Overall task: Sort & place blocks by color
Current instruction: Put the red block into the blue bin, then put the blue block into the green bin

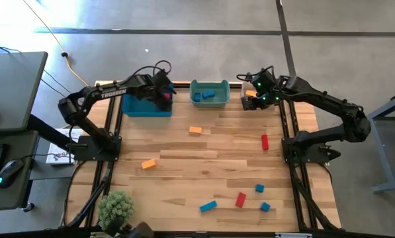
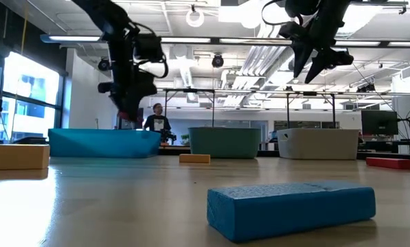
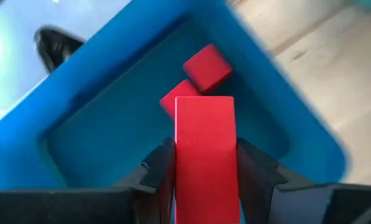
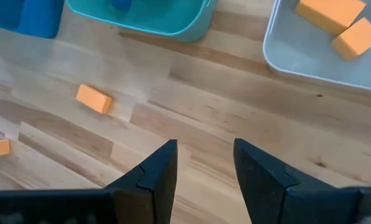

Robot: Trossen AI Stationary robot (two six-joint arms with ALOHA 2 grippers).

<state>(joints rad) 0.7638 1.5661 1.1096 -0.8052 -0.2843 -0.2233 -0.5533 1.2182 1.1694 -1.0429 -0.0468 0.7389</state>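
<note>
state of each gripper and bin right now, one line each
left gripper: shut on a red block, held over the blue bin
right gripper: open, empty, above the table near the white bin
blue bin: holds two red blocks
teal bin: holds blue blocks
white bin: holds two orange blocks

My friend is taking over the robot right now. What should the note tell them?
Left gripper: shut on a red bar, above the blue bin.
Right gripper: open and empty, up near the white bin.
Done: two red blocks in the blue bin, blue blocks in the teal bin, two orange blocks in the white bin.
Left on the table: two orange blocks, two red and three blue.
</note>
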